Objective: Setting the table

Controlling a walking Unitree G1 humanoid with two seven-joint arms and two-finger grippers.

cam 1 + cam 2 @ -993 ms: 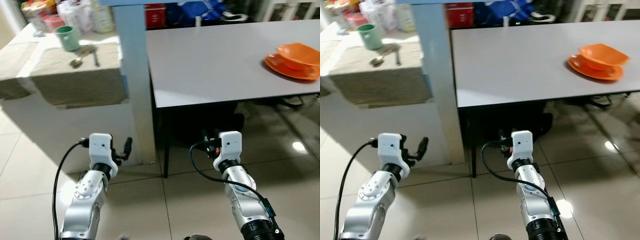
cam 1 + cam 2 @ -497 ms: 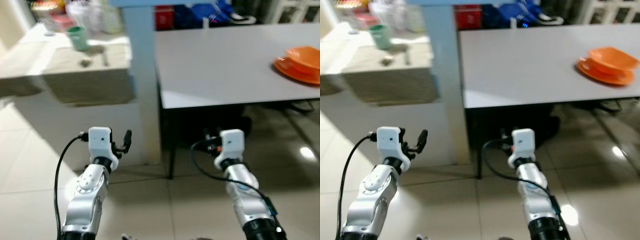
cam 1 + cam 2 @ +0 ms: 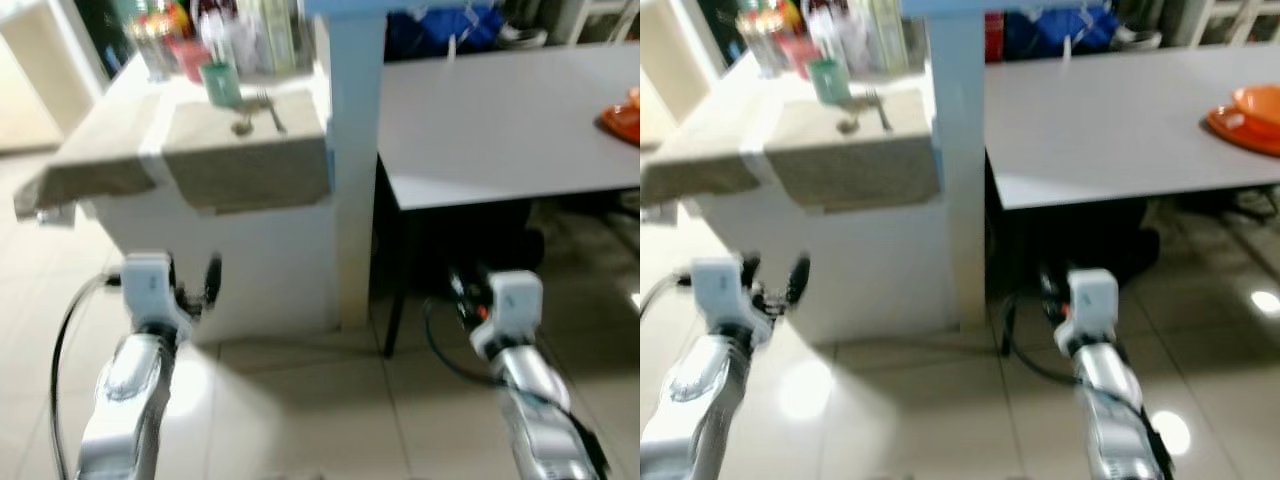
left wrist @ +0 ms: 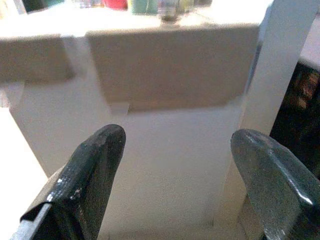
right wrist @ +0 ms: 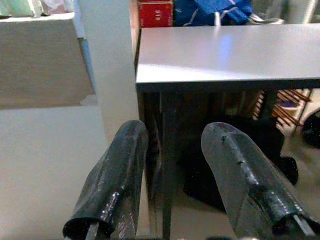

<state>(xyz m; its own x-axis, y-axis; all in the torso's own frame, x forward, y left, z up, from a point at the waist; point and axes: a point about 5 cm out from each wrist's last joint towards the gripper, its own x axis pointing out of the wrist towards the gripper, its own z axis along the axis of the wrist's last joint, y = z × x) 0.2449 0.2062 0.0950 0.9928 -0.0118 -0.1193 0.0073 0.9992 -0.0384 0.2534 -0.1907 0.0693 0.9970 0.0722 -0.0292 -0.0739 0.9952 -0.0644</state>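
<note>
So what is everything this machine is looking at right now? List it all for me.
Counter: one, white, on the robot's left, a beige cloth draped over its top.
Cup: one, green, on the cloth towards the back.
Cutlery: a spoon and a fork, it seems, though blurred; metal, beside the cup.
Bottles and jars: several, mixed colours, at the back of the counter, too blurred to count.
Pillar: one, pale blue, between counter and table.
Table: one, grey, on the right.
Dishes: orange, at the table's right edge, cut off by the frame.
Floor: pale tiles.
Left pincer: black fingers, open, facing the counter.
Right pincer: black fingers, open, facing the table.
</note>
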